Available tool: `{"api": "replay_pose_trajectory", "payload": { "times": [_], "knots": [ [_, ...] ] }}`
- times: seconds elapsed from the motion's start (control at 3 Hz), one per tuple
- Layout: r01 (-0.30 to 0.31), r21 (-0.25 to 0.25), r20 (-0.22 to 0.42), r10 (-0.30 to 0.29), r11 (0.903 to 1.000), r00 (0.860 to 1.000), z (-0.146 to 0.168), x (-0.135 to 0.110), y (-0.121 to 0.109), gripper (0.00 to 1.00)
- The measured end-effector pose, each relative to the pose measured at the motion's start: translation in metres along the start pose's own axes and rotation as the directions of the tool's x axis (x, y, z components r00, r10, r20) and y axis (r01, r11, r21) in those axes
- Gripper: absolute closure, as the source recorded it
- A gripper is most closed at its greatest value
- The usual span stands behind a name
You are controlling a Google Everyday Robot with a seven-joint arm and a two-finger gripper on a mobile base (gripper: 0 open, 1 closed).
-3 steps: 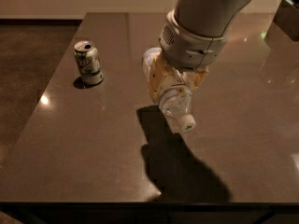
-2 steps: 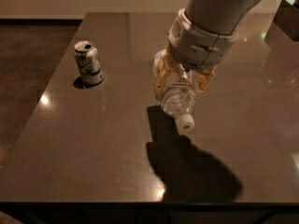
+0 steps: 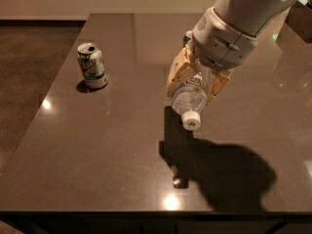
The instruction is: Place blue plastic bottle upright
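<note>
While a green-and-white soda can (image 3: 91, 66) stands upright near the far left corner of a dark, glossy tabletop (image 3: 97, 150), the robot's gripper (image 3: 192, 92) holds the blue plastic bottle (image 3: 189, 100) over the middle of the surface, well apart from the can. The gripper's two pale yellow fingers (image 3: 176, 74) are closed on the clear body of the bottle, one on each side. The bottle is tilted rather than upright: its white screw cap (image 3: 191, 121) is the lowest part and points down toward the near edge of the tabletop, while its base is hidden up inside the gripper. A pale label shows on the bottle between the fingers. The white and grey arm (image 3: 243, 18) reaches in from the upper right. A broad dark shadow (image 3: 219, 172) of arm and bottle lies on the tabletop just below the cap and spreads toward the near right. The cap is held clear of the surface. Small bright reflections dot the tabletop at left and along the near edge.
</note>
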State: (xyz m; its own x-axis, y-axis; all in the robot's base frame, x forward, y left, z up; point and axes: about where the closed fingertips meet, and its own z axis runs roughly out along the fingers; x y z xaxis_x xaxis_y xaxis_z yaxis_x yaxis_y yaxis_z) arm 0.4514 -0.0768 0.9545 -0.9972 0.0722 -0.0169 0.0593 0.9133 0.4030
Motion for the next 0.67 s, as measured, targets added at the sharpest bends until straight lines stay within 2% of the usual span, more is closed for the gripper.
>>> {"api": "replay_pose_trajectory", "payload": {
  "times": [0.33,0.67],
  "knots": [
    [0.000,0.000,0.000,0.000,1.0000,1.000,0.0000,0.0000,0.0000,1.00],
    [-0.045,-0.015,0.018,0.045,0.9989,0.999,0.0020,-0.0071,0.0052,1.00]
  ]
}}
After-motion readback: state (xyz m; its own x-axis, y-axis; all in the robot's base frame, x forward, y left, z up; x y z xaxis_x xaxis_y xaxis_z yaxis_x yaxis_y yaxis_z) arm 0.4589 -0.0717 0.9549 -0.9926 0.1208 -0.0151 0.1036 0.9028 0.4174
